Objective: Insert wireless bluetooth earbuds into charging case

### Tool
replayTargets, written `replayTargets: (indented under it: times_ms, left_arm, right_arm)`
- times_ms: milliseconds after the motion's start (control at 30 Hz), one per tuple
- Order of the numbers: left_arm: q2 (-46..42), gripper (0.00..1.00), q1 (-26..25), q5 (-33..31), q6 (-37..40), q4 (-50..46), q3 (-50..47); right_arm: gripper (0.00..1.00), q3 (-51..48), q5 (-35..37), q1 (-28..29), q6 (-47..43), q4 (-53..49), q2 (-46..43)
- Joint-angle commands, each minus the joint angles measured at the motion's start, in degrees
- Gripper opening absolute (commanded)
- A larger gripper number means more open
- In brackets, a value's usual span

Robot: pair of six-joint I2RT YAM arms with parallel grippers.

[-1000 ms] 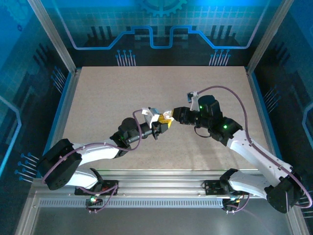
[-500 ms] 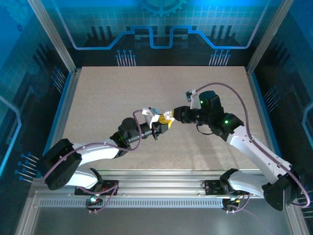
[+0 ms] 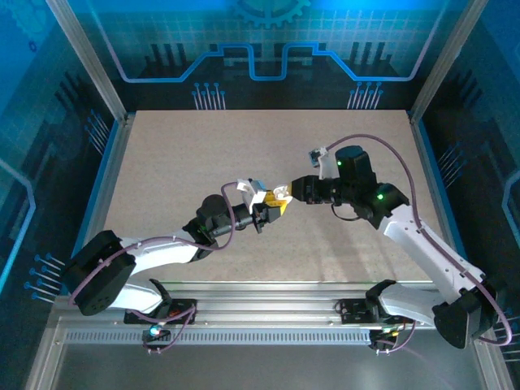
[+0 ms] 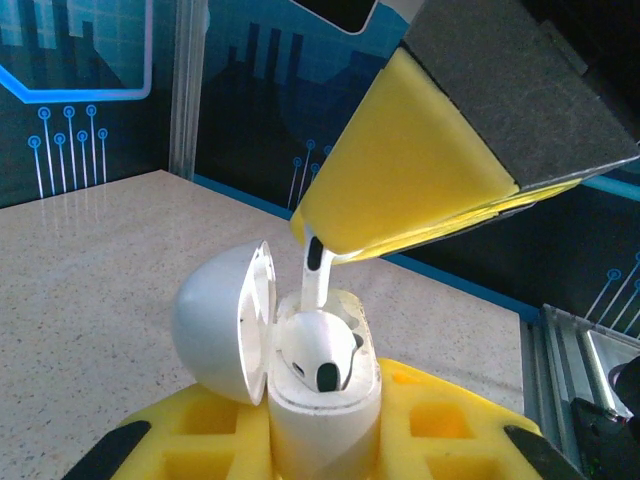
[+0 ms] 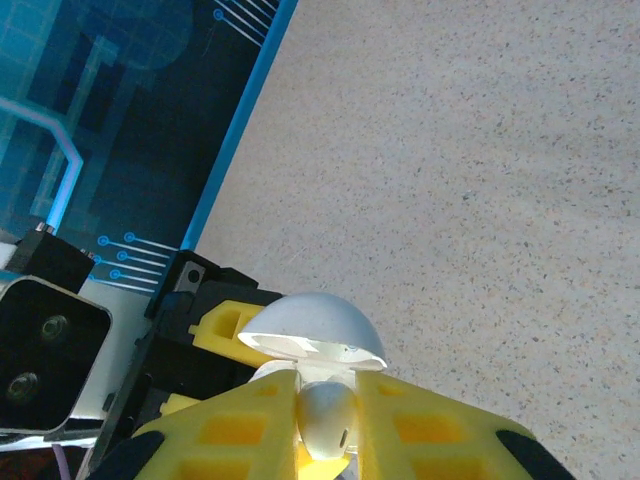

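Observation:
The charging case [image 4: 322,415] stands upright, clamped between the yellow pads of my left gripper [image 4: 320,435], and its domed lid [image 4: 215,325] hangs open to the left. One earbud [image 4: 318,355] sits in the near slot. My right gripper [image 5: 328,420] is shut on the head of a second earbud [image 5: 326,412]. Its stem [image 4: 314,285] points down into the far slot, under the right gripper's yellow pads [image 4: 420,190]. In the top view my left gripper [image 3: 266,205] and my right gripper [image 3: 286,193] meet tip to tip above the middle of the table.
The speckled beige table [image 3: 187,154] lies bare all round the arms. Blue-lit walls and metal posts [image 3: 93,73] enclose it. A rail [image 3: 268,305] runs along the near edge by the arm bases.
The right arm's elbow and forearm have swung slightly up and to the right. Both gripper tips have stayed together at the case. The left arm has not moved.

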Motion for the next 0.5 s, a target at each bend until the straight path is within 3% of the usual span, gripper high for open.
replayTargets:
  times_ms: [0,467]
  left_arm:
    - [-0.6,0.17,-0.4,1.9,1.1,2.7,1.8]
    - [-1.0,0.17,-0.4,4.0,1.2,2.7,1.9]
  right_arm:
    - [0.20,3.0,-3.4,-1.4,-3.3,-3.5,0.4]
    - [0.20,5.5,-10.7,-4.1,-8.5,-7.1,2.7]
